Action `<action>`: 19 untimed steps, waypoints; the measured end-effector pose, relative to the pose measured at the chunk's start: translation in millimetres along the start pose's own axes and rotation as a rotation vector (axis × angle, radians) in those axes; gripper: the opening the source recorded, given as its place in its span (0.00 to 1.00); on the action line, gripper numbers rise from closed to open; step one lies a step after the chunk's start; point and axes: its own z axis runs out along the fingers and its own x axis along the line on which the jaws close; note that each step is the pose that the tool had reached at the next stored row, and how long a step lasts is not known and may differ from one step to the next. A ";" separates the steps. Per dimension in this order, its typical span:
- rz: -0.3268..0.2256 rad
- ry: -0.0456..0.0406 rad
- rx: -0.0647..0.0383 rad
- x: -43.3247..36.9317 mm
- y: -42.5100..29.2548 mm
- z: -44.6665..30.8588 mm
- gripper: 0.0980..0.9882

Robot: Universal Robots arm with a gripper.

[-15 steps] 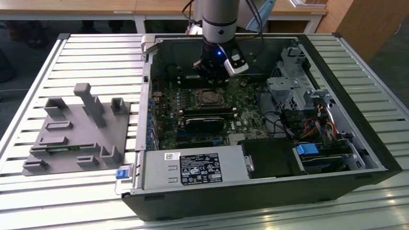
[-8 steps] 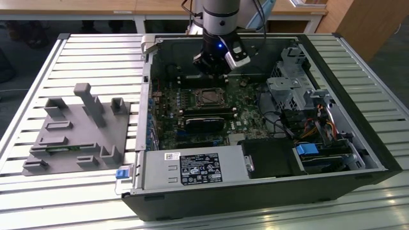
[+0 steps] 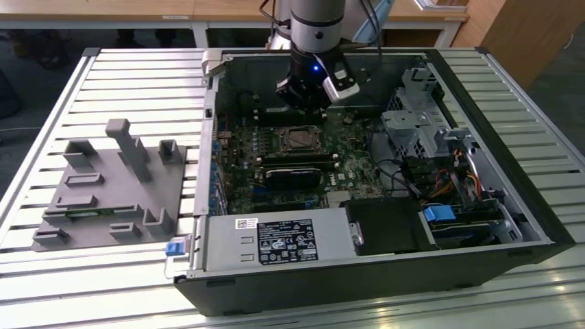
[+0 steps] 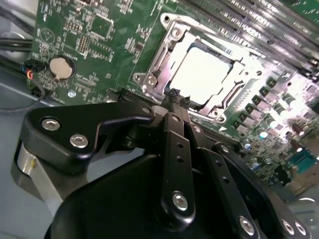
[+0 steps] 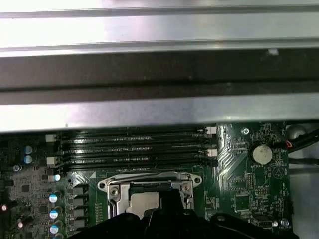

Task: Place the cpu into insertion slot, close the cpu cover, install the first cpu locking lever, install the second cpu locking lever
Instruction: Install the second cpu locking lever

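Silvery metal caught the light in the second wrist view, where the cpu (image 4: 203, 73) lay flat inside the insertion slot (image 4: 172, 77), and the cpu cover (image 4: 162, 55) sat closed down around it, its window framing the bright chip top. You had the gripper (image 4: 174, 97) hanging just above the near edge of that socket, its black fingers (image 4: 175, 107) pressed together at the tips with nothing between them. In the exterior view your gripper (image 3: 302, 103) stood inside the open computer case (image 3: 512, 233), right over the far side of the socket (image 3: 299, 139) on the green motherboard (image 3: 361, 147). The first wrist view showed you the cover (image 5: 149, 183) from the other side, with the long black memory slots (image 5: 132, 147) just beyond it and a round coin battery (image 5: 260, 154) off to one side on the board. The case lay on its side on the slatted tabletop (image 3: 109, 82), and a grey parts fixture (image 3: 109, 192) rested well apart from it, toward the exterior view's left.
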 end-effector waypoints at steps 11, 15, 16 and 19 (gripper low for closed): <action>0.000 0.0019 -0.001 -1.2 -18.2 -1.0 0.01; 0.000 0.0041 -0.001 -1.5 -20.9 -1.1 0.01; 0.000 0.0046 -0.001 -1.6 -22.1 -1.2 0.01; 0.000 0.0049 -0.001 -1.9 -26.0 -1.4 0.01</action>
